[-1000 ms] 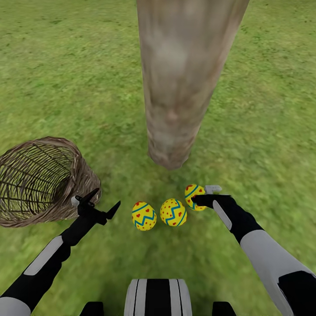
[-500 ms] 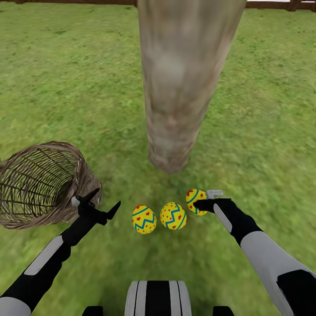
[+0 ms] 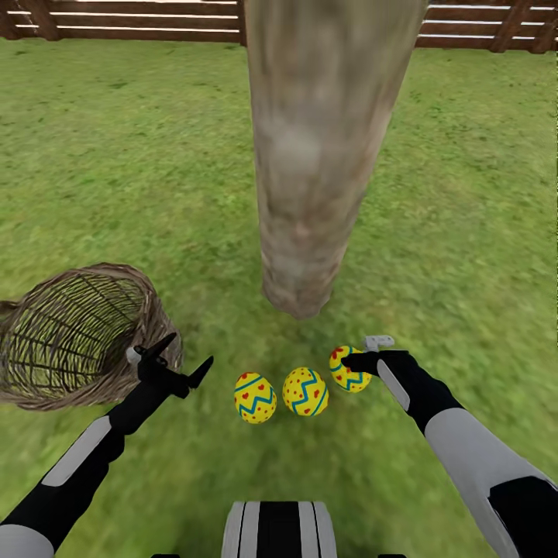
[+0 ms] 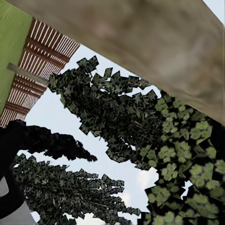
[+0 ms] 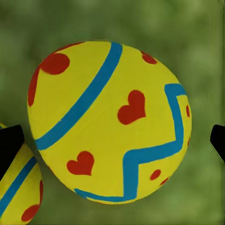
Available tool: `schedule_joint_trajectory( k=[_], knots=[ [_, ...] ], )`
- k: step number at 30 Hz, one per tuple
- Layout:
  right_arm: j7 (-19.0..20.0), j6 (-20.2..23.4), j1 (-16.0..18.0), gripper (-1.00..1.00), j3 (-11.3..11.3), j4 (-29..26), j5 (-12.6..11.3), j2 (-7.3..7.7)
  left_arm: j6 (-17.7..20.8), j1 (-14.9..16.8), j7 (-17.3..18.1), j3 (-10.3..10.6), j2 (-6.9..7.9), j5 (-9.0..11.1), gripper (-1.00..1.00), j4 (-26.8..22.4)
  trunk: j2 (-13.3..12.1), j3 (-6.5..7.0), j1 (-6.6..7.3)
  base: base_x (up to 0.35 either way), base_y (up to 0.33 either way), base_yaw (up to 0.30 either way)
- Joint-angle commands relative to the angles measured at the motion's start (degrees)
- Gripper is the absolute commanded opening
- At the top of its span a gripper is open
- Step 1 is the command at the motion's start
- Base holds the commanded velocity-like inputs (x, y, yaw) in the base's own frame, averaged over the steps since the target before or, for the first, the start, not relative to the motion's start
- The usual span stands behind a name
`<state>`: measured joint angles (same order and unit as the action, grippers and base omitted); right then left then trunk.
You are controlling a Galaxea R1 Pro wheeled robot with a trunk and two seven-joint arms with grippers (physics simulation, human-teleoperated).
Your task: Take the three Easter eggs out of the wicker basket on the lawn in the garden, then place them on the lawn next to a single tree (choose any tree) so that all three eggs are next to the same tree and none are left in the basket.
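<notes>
Three eggs (image 3: 304, 390) are lying on grass (image 3: 465, 232) near the tree (image 3: 310, 194); right claw (image 3: 358, 354) is sitting spread around the rightmost, left claw (image 3: 182, 358) is hanging apart beside the basket (image 3: 70, 333).

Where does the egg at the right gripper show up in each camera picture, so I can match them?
Head view: the rightmost egg, low and right of centre, at the right gripper.
Right wrist view: same egg, close up between the dark fingertips.
Left wrist view: not in it.
Shared landmark: the middle egg beside it.
</notes>
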<state>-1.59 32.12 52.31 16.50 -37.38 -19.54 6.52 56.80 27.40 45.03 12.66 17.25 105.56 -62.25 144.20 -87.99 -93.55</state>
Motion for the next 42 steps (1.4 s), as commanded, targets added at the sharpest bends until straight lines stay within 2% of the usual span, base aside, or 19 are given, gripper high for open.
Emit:
schedule_joint_trajectory(
  k=[1, 21, 23, 24, 26, 27, 31, 36, 42],
  knots=[
    [-0.2, 0.2, 0.0, 1.00, 0.3, -0.1, -0.2, 0.07, 0.2, 0.1, 0.2, 0.2, 0.12, 0.1, 1.00, 0.0, 0.0, 0.20, 0.03, -0.044, 0.000, 0.000],
    [0.3, 1.0, 0.0, 1.00, 0.4, -0.7, -0.3, 0.37, 0.2, 0.1, 0.0, 0.6, 0.00, 0.0, 1.00, -0.7, -0.3, 4.63, 0.55, -0.329, 0.001, 0.000],
    [0.4, 1.1, -0.1, 1.00, 0.4, 0.2, -0.5, 0.67, 0.1, 0.1, -3.0, 2.4, -0.20, 0.1, 1.00, -0.7, -0.3, 5.07, 0.60, -0.342, 0.064, 0.000],
    [0.4, 1.1, -0.6, 1.00, 0.5, 1.6, -0.5, 1.03, 0.0, 0.1, -5.3, 2.8, -0.92, 0.2, 1.00, -0.7, -0.3, 5.29, 0.62, -0.342, 0.097, 0.000],
    [0.5, 1.1, -1.0, 1.00, 0.6, 4.3, -0.4, 1.27, 0.0, 0.1, -10.8, 3.0, -3.33, 0.3, 1.00, -0.7, -0.3, 5.73, 0.68, -0.333, 0.115, 0.000],
    [0.5, 1.1, -1.1, 1.00, 0.6, 5.3, -0.4, 1.28, 0.0, 0.1, -12.7, 2.9, -3.76, 0.4, 1.00, -0.7, -0.3, 5.96, 0.70, -0.220, 0.095, 0.000],
    [1.4, 0.9, -1.2, 1.00, 0.7, 9.3, -0.3, 1.30, 0.1, 0.1, -18.0, 3.0, -4.13, 0.4, 1.00, -0.3, -0.4, 6.84, 0.80, -0.055, 0.024, 0.000],
    [3.9, 0.7, -1.8, 1.00, 0.8, 12.1, 0.1, 1.35, 0.1, 0.0, -25.8, 3.1, -3.62, 0.4, 1.00, 0.1, -0.5, 7.95, 0.93, -0.006, 0.003, 0.000],
    [4.9, 0.5, -3.2, 1.00, 1.1, 13.6, 0.6, 1.55, -0.2, -1.1, -29.9, 3.1, 0.00, -0.4, 1.00, 0.1, -0.6, 9.28, 1.09, 0.000, 0.000, 0.000]
  ],
)
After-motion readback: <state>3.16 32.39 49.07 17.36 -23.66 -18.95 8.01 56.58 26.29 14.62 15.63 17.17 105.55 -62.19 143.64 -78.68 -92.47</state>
